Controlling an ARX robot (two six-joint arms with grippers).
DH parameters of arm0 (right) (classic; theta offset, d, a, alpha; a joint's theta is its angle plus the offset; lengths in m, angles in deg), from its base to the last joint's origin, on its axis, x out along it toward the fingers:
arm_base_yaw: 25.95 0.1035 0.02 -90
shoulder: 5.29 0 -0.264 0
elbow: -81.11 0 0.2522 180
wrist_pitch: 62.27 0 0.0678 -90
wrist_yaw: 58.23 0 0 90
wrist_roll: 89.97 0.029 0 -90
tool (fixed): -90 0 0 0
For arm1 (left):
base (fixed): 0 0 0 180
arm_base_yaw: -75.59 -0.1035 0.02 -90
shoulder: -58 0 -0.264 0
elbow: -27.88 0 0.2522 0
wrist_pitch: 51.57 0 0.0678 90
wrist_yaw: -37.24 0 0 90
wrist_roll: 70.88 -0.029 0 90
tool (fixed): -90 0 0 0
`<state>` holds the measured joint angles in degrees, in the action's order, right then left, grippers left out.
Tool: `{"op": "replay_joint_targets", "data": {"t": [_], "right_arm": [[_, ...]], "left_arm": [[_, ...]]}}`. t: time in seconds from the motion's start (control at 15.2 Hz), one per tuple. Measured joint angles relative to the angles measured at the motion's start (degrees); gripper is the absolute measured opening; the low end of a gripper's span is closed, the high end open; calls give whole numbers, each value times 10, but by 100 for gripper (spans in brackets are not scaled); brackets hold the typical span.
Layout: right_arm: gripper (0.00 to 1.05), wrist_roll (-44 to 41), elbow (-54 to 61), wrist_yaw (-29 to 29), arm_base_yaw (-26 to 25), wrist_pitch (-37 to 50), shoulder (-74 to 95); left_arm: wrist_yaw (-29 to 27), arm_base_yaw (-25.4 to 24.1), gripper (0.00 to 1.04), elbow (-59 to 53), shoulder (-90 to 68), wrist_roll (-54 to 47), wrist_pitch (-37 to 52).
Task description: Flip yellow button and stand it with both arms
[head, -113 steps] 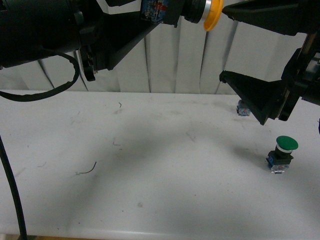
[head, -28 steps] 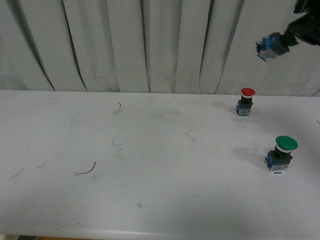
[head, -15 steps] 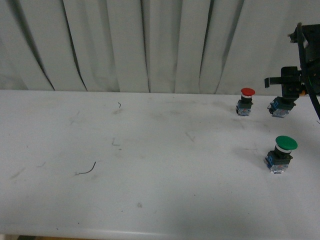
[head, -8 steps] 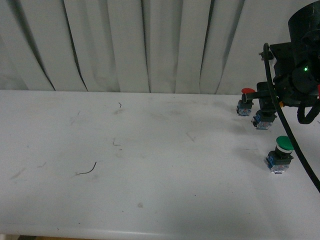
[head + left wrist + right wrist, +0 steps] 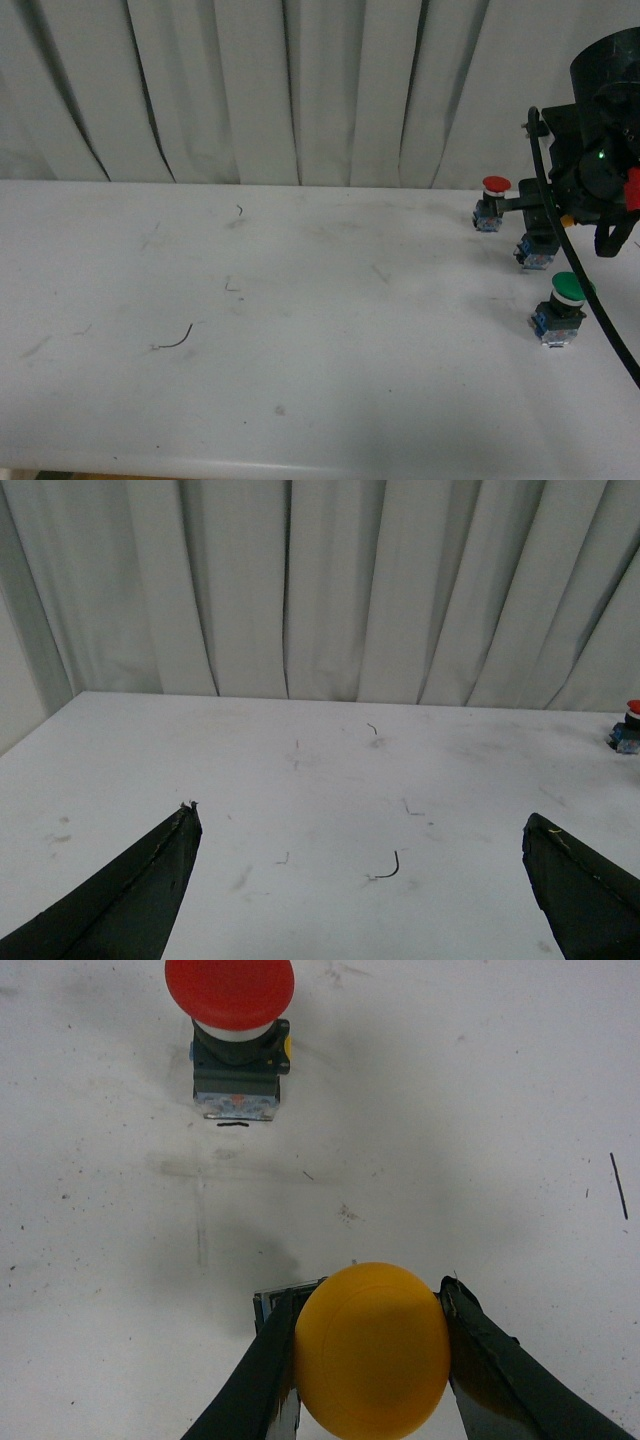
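Left gripper (image 5: pixel 360 820): wide, empty.
Change: yellow button (image 5: pixel 370 1348) lowered from mid-air to the table (image 5: pixel 300 330), cap up, between red button (image 5: pixel 493 203) and green button (image 5: pixel 562 305); flip likely done, release left.
Right gripper (image 5: pixel 372 1360): closed on it.
Surface: white, scuffed, stray wire scraps.
Room: pale curtain (image 5: pixel 250 90) behind.
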<state>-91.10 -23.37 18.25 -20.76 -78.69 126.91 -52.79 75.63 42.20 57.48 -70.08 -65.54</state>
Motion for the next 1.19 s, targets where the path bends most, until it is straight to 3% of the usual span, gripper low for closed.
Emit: {"op": "replay_joint_targets", "data": {"t": [0.72,0.79,1.12,1.19], "right_arm": [[37,-1,-19,-6,13,-8,26],[50,0,-19,-6,13,-8,27],[97,0,-19,-6,16,1,27],[99,0,-19,-5,16,2,27]], "left_arm": [[0,0,98,0,0,0,0],[0,0,98,0,0,0,0],[0,0,98,0,0,0,0],[0,0,98,0,0,0,0]]}}
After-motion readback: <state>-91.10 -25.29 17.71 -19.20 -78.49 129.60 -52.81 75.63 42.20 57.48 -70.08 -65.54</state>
